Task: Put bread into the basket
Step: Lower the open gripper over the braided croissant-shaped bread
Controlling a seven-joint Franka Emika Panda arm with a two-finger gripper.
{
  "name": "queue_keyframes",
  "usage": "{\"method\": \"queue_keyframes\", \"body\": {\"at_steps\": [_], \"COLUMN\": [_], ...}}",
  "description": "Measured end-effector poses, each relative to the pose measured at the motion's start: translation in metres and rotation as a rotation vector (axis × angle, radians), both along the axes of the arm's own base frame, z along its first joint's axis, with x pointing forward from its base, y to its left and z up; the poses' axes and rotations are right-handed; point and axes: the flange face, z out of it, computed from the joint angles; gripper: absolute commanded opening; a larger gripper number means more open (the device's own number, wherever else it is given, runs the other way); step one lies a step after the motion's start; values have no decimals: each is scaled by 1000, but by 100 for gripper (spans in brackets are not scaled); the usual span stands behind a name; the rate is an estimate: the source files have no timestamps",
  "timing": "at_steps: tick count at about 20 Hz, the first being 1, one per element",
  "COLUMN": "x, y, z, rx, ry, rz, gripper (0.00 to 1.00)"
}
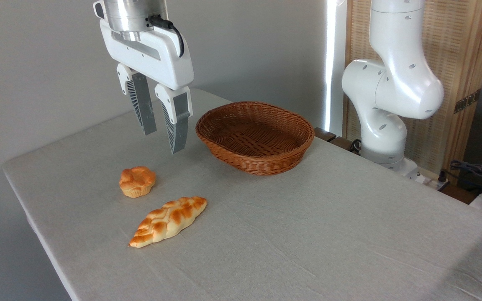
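Note:
The bread point(168, 220), a long braided golden-orange loaf with pointed ends, lies flat on the grey tablecloth near the front left. The basket point(255, 161), a shallow reddish-brown wicker oval, stands behind it to the right and holds nothing. My gripper point(162, 141) hangs in the air left of the basket, well above the table and behind the loaf. Its two grey ribbed fingers point(142, 108) point down with a gap between them, open, with nothing held.
A small round muffin-like bun point(137, 181) sits just behind the loaf, almost under the gripper. The arm's white base point(387, 125) rises at the table's right rear. The table's left edge point(36, 221) runs close to the loaf. Cables lie at far right.

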Motion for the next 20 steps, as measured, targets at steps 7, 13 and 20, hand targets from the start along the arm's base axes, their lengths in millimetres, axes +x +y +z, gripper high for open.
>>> {"method": "queue_keyframes", "body": {"at_steps": [7,13,20], "x": [-1,-1,-6], "y": [1,1,-3], "z": [-12,-21,-95], "rx": [4,0,1], "ry": [26,-31,-82], "rz": [1,8,16], "gripper": [100,100,100]}}
